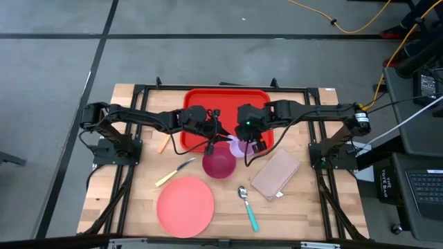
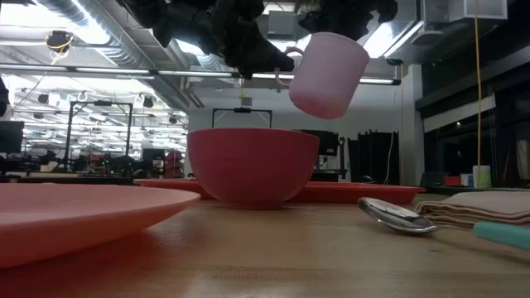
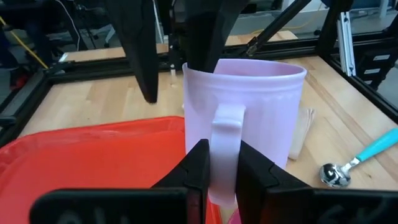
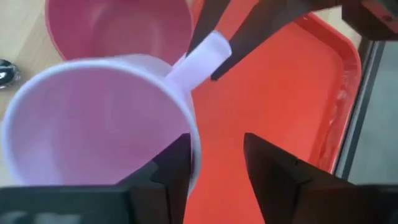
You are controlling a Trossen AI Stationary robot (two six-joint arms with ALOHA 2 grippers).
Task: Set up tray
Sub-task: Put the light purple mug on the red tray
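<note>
Above tray (image 1: 208, 104), both end effectors on mug (image 1: 240, 146)

The tray (image 4: 280, 112) looked like smooth, glossy red plastic, and the lilac mug (image 3: 249, 124) and the bowl (image 2: 252, 164) had a softer, matt plastic finish. The table (image 1: 304, 207) was pale wood with visible grain, the spoon (image 2: 393, 213) had a shiny metal bowl, and the folded napkin (image 1: 275, 173) looked like cloth.
</note>
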